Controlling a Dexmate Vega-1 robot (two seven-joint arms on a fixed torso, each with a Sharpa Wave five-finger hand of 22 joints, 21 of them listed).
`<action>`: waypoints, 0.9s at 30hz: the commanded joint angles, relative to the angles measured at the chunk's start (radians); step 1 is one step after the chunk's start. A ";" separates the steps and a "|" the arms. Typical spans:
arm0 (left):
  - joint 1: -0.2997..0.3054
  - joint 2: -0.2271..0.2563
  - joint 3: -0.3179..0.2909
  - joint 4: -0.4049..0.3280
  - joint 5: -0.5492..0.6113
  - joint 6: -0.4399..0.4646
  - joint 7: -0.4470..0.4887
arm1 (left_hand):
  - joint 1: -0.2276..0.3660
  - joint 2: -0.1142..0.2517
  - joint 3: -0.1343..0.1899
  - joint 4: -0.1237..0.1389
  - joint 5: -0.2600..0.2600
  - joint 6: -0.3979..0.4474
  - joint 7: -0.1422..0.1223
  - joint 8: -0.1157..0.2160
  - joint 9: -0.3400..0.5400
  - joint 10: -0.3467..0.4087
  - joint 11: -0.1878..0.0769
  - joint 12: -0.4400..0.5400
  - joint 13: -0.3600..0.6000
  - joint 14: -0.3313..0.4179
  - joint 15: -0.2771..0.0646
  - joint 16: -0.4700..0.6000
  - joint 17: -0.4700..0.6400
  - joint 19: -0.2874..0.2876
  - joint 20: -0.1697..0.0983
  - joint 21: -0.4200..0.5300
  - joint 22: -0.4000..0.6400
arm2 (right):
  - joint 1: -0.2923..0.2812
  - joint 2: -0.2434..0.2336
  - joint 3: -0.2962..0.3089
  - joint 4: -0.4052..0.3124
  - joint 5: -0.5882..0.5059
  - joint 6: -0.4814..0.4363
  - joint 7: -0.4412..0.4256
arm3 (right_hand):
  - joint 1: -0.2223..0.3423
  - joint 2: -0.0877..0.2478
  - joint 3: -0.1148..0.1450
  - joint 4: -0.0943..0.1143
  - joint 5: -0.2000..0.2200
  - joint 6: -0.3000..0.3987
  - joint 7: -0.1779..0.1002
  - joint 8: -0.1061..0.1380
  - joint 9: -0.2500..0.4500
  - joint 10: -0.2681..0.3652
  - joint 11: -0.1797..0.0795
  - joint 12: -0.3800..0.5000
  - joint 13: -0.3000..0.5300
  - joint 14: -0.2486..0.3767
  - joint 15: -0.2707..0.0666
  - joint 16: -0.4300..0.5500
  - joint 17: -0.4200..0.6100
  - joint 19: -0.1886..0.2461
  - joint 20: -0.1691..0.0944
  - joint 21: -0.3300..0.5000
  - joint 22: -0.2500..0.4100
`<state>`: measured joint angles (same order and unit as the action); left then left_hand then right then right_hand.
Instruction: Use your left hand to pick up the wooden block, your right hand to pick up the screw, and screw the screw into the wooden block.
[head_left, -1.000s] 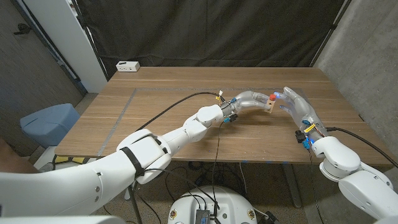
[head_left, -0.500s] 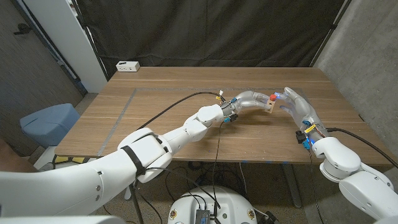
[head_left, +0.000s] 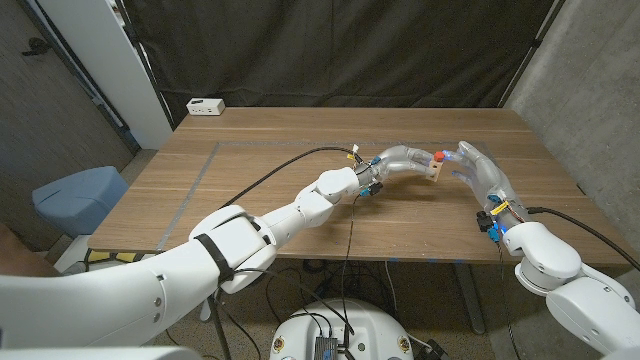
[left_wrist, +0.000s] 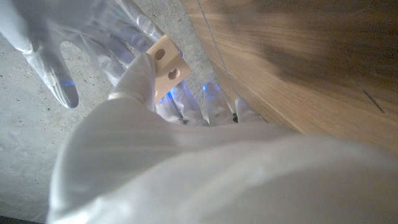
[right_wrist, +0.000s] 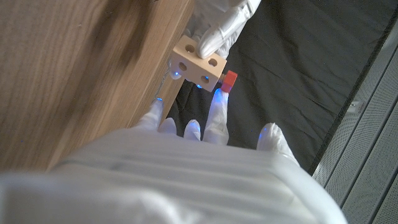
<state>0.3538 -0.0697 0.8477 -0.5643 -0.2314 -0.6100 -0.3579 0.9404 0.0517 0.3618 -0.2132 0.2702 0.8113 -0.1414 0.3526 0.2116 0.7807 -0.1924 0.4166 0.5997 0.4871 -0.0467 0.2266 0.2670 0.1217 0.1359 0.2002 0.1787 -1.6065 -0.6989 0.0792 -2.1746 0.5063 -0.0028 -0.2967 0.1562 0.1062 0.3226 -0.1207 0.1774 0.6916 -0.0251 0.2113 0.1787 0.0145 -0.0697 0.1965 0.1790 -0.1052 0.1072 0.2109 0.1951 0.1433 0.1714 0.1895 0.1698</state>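
While the left hand (head_left: 408, 160) clamps the wooden block (head_left: 434, 171) in its fingers (right_wrist: 217, 34) above the bench's (head_left: 250, 190) right half, the right hand (head_left: 478, 172) holds one fingertip at the red-headed screw (head_left: 438, 156) just beside the block's upper face.

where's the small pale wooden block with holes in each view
Head view: small pale wooden block with holes right of centre, held above the wooden table by the left hand.
Left wrist view: upper left of centre.
Right wrist view: upper centre.
Shared landmark: the red screw beside the block.
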 joint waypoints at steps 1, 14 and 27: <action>0.008 0.008 -0.001 -0.016 -0.001 0.011 0.000 | -0.067 0.078 0.064 0.062 0.004 0.075 0.020 0.024 0.005 0.010 0.002 0.027 0.003 0.007 -0.060 -0.003 0.002 0.006 0.000 0.005 0.004 | -0.011 0.004 0.004 -0.010 -0.004 -0.007 -0.004 | 0.004 0.006 0.005 -0.001 0.002 0.016 0.001 0.008 0.002 0.008 -0.003 0.010 0.003 0.007 0.004 0.005 0.003 0.006 0.002 0.006 0.001; 0.001 -0.001 -0.002 0.004 -0.004 0.005 -0.005 | -0.068 0.079 0.065 0.062 0.004 0.075 0.017 0.024 0.005 0.009 0.003 0.026 0.001 0.007 -0.061 -0.004 0.002 0.006 0.002 0.005 0.004 | -0.028 0.009 0.014 -0.023 -0.010 -0.009 -0.005 | 0.005 0.007 0.007 -0.001 0.002 0.034 0.007 0.007 0.003 0.024 -0.005 0.012 0.003 0.018 0.003 0.007 0.002 0.014 0.000 0.007 0.001; -0.001 -0.005 -0.005 0.016 -0.011 0.004 -0.012 | -0.070 0.080 0.066 0.063 0.004 0.077 0.018 0.024 0.005 0.011 0.004 0.027 0.001 0.008 -0.061 -0.004 0.002 0.006 0.001 0.005 0.004 | -0.039 0.008 0.023 -0.032 -0.004 -0.009 0.015 | 0.006 0.008 0.008 -0.001 0.002 0.057 0.013 0.008 0.003 0.040 -0.007 0.013 0.003 0.031 0.000 0.011 0.002 0.022 -0.003 0.008 0.001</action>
<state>0.3561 -0.0704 0.8450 -0.5591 -0.2378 -0.6028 -0.3631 0.9405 0.0520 0.3618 -0.2133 0.2689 0.8113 -0.1413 0.3526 0.2117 0.7822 -0.1893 0.4166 0.5941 0.4871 -0.0467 0.2266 0.2668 0.1217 0.1359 0.2002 0.1787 -1.6369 -0.6901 0.0956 -2.1995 0.4981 -0.0104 -0.2980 0.1571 0.1071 0.3226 -0.1207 0.1774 0.7377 -0.0113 0.2154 0.1796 0.0485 -0.0714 0.2036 0.1789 -0.0801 0.1071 0.2146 0.1953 0.1593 0.1660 0.1894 0.1697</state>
